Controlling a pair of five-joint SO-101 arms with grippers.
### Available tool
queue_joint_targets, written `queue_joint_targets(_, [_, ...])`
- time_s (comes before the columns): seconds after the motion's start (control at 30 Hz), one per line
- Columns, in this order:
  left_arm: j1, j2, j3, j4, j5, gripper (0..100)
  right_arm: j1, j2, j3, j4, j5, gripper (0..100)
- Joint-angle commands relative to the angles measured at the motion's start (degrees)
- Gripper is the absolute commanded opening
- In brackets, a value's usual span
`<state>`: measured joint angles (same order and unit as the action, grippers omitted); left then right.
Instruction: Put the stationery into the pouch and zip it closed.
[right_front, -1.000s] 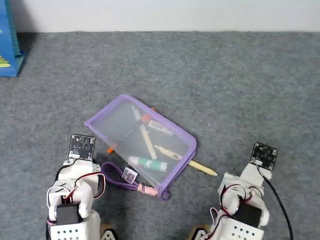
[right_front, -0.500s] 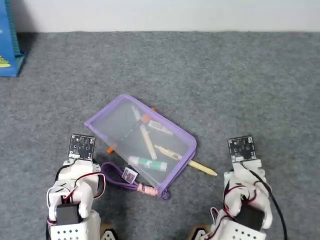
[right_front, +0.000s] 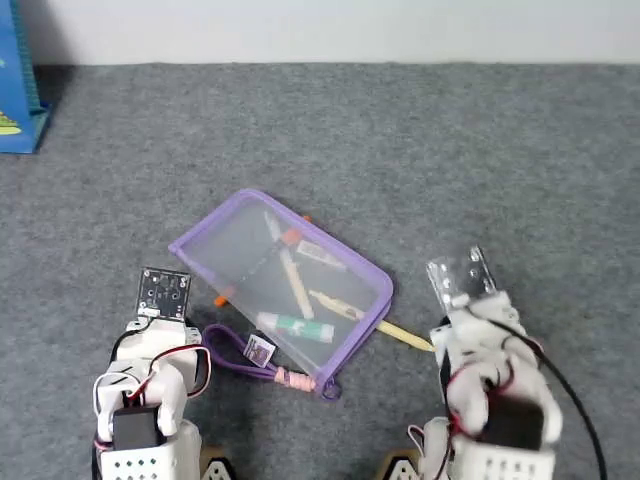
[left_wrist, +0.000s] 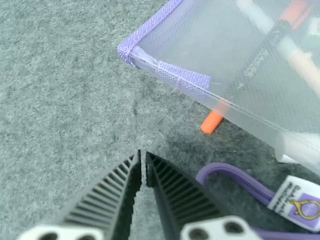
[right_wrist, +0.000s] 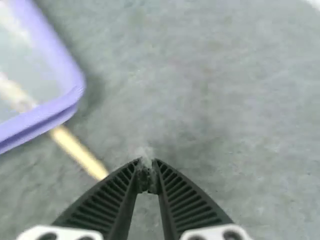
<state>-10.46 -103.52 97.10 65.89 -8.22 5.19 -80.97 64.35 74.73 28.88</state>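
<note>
- The pouch (right_front: 262, 262), translucent with purple trim, lay flat on the grey carpet (right_front: 430, 150) near the middle of the high view, its long sides running from 10 o'clock to 4 o'clock.
- Several pens and markers (right_front: 295, 283) showed through its frosted wall. Their shapes overlapped, so an exact count could not be made.
- Whether the zip was open or closed could not be made out.
- A yellow pencil (right_front: 405, 336) stuck out at the pouch's 4 o'clock corner. Its other end was hidden by the purple edge, and I could not tell whether it sat inside or underneath.
- A small orange tip (left_wrist: 212, 121) poked out along the edge facing 8 o'clock, the rest of it masked by the wall.
- A purple strap (right_front: 228, 360) with a paper tag (right_front: 259, 349) looped off the side facing 7 o'clock.
- The left gripper (left_wrist: 142, 169) hung over bare carpet near the pouch's 9 o'clock corner, its jaws drawn together with a hairline slit between them, holding nothing.
- The right gripper (right_wrist: 146, 174) was raised well above the carpet just beside the pencil, jaws pressed together and empty.
- In the high view each arm's own body hid its fingers.
- A blue box (right_front: 15, 100) stood far out at 10 o'clock, cut off by the edge of the view.
</note>
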Motion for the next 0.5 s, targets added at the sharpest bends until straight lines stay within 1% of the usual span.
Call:
queue_joint_targets(0.0, [-0.35, -0.70, -0.66, 0.44, -0.09, 1, -4.70, 14.02, -4.31, -2.51, -3.78, 0.8])
queue_joint_targets(0.1, [-0.35, -0.70, -0.66, 0.44, -0.09, 1, -9.71, 21.76, -4.22, -5.05, -6.59, 0.9])
queue_joint_targets(0.2, [-0.35, -0.70, -0.66, 0.44, -0.09, 1, -13.93, 27.03, -4.22, -7.52, -11.69, 1.3])
queue_joint_targets(0.3, [-0.35, -0.70, -0.66, 0.44, -0.09, 1, -17.27, 30.37, -3.25, -9.63, -15.82, 7.2])
queue_joint_targets(0.4, [-0.35, -0.70, -0.66, 0.44, -0.09, 1, -22.20, 32.48, -1.76, -10.51, -22.51, 13.0])
queue_joint_targets(0.47, [-0.35, -0.70, -0.66, 0.44, -0.09, 1, -26.33, 33.54, -1.58, -10.51, -25.14, 13.4])
